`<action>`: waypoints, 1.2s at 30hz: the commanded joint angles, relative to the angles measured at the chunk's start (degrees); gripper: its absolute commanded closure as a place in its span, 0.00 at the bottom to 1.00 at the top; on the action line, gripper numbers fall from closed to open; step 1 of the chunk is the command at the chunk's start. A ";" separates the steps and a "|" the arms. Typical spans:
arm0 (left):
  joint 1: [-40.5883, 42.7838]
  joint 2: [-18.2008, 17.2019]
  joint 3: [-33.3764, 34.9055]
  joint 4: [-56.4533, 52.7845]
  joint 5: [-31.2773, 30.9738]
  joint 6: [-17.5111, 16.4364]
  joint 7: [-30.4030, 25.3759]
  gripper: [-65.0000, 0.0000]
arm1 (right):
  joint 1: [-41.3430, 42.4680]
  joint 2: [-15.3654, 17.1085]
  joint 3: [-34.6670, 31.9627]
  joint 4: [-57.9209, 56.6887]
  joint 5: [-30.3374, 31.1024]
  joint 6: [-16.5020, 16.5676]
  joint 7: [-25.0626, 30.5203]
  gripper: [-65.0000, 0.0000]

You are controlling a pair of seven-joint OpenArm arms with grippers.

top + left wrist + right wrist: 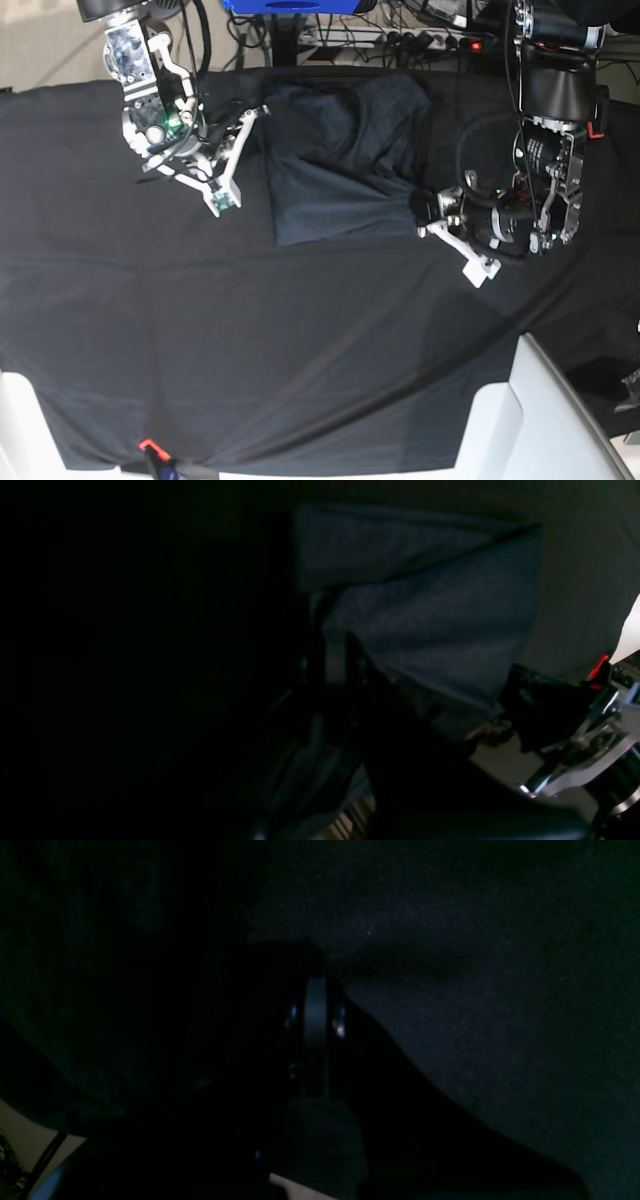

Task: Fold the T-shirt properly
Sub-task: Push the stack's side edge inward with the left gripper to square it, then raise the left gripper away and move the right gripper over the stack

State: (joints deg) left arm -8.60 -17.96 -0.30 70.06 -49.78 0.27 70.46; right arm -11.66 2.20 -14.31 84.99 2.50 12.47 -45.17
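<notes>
The dark charcoal T-shirt (335,165) lies partly folded at the back middle of the black table cloth (300,330). My left gripper (422,208) is at the shirt's lower right corner. In the left wrist view the gripper (332,605) is shut on the shirt (430,615), which drapes up and away from it. My right gripper (258,113) is at the shirt's upper left edge. The right wrist view is very dark. There the gripper (315,980) has its jaws together, with only shadowed table cloth beyond the tip.
A white chair or box (540,420) stands at the front right corner. Cables and a power strip (420,40) run behind the table's back edge. A red clip (148,445) sits on the front edge at the left.
</notes>
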 commanded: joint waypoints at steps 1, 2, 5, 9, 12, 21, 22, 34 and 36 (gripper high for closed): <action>-1.11 -0.64 -0.28 1.19 -0.73 0.30 -0.17 1.00 | 0.01 -0.13 -0.16 0.33 -0.09 0.06 -0.42 0.99; -1.11 -0.64 -0.28 1.19 -0.73 0.30 -0.17 1.00 | 0.01 -0.13 -0.16 0.33 -0.09 0.06 -0.42 0.99; -1.11 -0.64 -0.28 1.19 -0.73 0.30 -0.17 0.95 | 0.01 -0.13 -0.16 0.33 -0.09 0.06 -0.42 0.99; -1.11 -0.73 -0.28 1.28 -0.73 0.30 -0.17 0.76 | 0.01 -0.13 -0.16 0.33 -0.09 0.06 -0.42 0.99; -1.55 -1.08 -0.36 1.28 -0.73 0.30 -0.17 0.59 | 0.01 -0.13 -0.24 0.33 -0.09 0.06 -0.42 0.99; -2.08 -1.60 -3.62 6.11 -1.08 0.12 0.01 0.08 | 0.01 -0.13 -0.24 1.12 -0.17 0.06 -0.24 1.00; -1.82 -1.52 -5.46 7.17 -1.17 0.03 0.01 0.05 | 0.01 -0.13 -0.24 1.47 -0.17 0.06 -0.24 1.00; 13.92 -6.44 -21.73 17.01 -0.73 -6.82 -6.68 0.75 | -3.42 6.11 -14.05 21.95 -0.44 -1.52 -0.50 1.00; 17.35 -8.29 -25.33 14.82 -0.73 -6.91 -10.37 1.00 | -2.71 6.73 -19.06 22.22 -0.44 -6.10 -1.38 1.00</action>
State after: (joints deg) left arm 8.93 -25.67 -25.61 84.23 -49.93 -6.46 59.42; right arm -15.11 9.13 -33.80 106.15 2.07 6.15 -47.40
